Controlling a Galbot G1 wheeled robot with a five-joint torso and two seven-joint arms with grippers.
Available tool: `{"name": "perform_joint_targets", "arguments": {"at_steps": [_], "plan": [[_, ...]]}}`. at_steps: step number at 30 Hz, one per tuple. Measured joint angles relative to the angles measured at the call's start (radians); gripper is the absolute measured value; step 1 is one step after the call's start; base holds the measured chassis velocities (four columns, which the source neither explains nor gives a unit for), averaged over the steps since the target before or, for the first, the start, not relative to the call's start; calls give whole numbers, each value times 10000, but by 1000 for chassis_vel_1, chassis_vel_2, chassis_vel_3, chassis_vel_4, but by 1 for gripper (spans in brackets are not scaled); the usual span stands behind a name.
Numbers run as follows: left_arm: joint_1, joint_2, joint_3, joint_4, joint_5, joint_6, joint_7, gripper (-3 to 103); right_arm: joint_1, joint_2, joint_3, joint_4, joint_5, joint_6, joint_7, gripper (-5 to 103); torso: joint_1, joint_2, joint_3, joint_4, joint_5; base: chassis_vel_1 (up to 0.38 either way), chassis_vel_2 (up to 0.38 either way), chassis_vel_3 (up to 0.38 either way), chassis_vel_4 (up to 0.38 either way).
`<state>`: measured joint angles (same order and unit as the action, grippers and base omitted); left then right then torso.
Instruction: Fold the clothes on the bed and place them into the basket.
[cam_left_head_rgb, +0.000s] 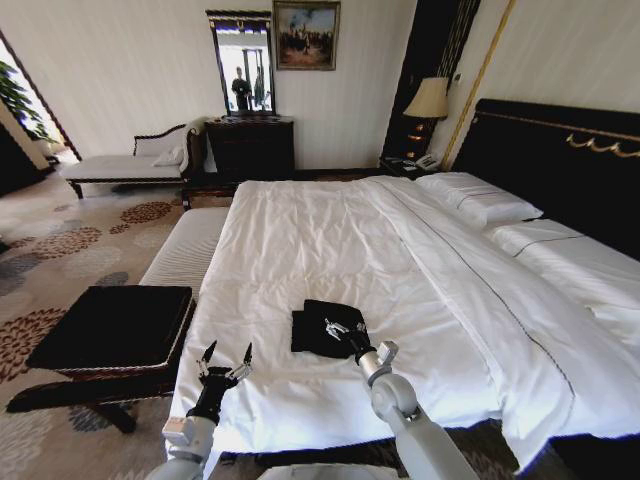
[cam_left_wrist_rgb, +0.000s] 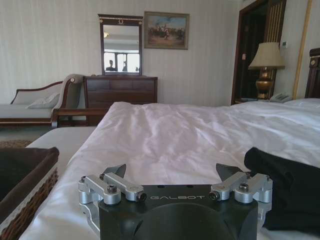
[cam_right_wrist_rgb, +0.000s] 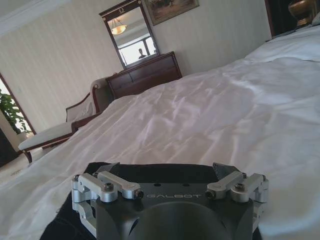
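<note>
Right gripper (cam_left_head_rgb: 337, 328) sits low over the folded black T-shirt (cam_left_head_rgb: 318, 325), fingers spread apart with the dark cloth directly beneath them; whether the tips touch the fabric cannot be told. From its own wrist camera the right gripper (cam_right_wrist_rgb: 168, 172) shows the black T-shirt (cam_right_wrist_rgb: 70, 222) under and just ahead of its open fingers, with the bed (cam_right_wrist_rgb: 225, 120) stretching away beyond. Off to that gripper's left, at the near edge of the bed (cam_left_head_rgb: 300, 250), the left gripper (cam_left_head_rgb: 227, 355) hangs with fingers apart and nothing between them. Beside the left gripper (cam_left_wrist_rgb: 172, 175), the T-shirt (cam_left_wrist_rgb: 285, 185) lies on its right and the basket (cam_left_wrist_rgb: 27, 197) on its left. The basket (cam_left_head_rgb: 110, 330) stands off the bed, near the left gripper.
</note>
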<state>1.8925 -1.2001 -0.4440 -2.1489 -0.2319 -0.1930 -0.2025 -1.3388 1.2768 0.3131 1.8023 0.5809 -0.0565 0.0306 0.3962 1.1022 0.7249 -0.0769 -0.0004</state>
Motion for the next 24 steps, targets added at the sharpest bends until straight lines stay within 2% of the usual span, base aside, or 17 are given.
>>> {"name": "perform_joint_targets", "arguments": {"at_steps": [3, 4, 7, 12, 14, 15, 16, 19, 20, 23, 24], "plan": [[-24, -113, -50, 66, 177, 46, -1, 100, -101, -7, 172, 31, -50, 15, 21, 100, -2, 1, -2, -2, 9, 0, 0, 0, 0], [-274, -105, -36, 194, 221, 103, 6, 100, -213, -2, 383, 80, -31, 18, 97, 100, -3, 1, -3, -10, 4, 0, 0, 0, 0], [-638, -47, 91, 260, 178, 215, 47, 100, -292, -9, 537, 104, 12, 8, 153, 100, -2, 0, -2, -12, 4, 0, 0, 0, 0], [-1535, 382, 638, 209, -703, 830, 55, 100, -347, -58, 815, 35, 341, -238, 345, 100, 1, 0, -1, -6, 2, 0, 0, 0, 0], [-2362, 954, 1132, 172, -2069, 1488, 77, 100, -395, -115, 1015, -79, 663, -452, 443, 100, 0, 0, -1, -12, 6, 0, 0, 0, 0], [-2556, 1092, 1249, 162, -2509, 1700, 79, 100, -411, -139, 1053, -97, 696, -494, 449, 100, 0, 0, -1, -12, 5, 0, 0, 0, 0], [-2556, 1092, 1249, 162, -2509, 1700, 79, 100, -411, -139, 1053, -97, 696, -494, 449, 100, 0, 0, -1, -12, 5, 0, 0, 0, 0], [-3571, 1808, 1756, 83, -5408, 2820, -114, 100, -502, -248, 1217, -216, 707, -647, 458, 100, 1, -1, -1, -12, 5, 0, 0, 0, 0], [-3571, 1808, 1756, 83, -5408, 2820, -114, 100, -502, -248, 1217, -216, 707, -647, 458, 100, 1, -1, -1, -12, 5, 0, 0, 0, 0], [-3948, 2051, 1940, 82, -7232, 3449, -396, 100, -429, -335, 1191, -414, 750, -756, 481, 100, 1, -1, -1, -12, 4, 0, 0, 0, 0], [-3995, 2068, 2009, 199, -7662, 3579, -442, 100, -384, -345, 1134, -482, 766, -797, 481, 100, 1, -1, 0, -4, 8, 0, 0, 0, 0]]}}
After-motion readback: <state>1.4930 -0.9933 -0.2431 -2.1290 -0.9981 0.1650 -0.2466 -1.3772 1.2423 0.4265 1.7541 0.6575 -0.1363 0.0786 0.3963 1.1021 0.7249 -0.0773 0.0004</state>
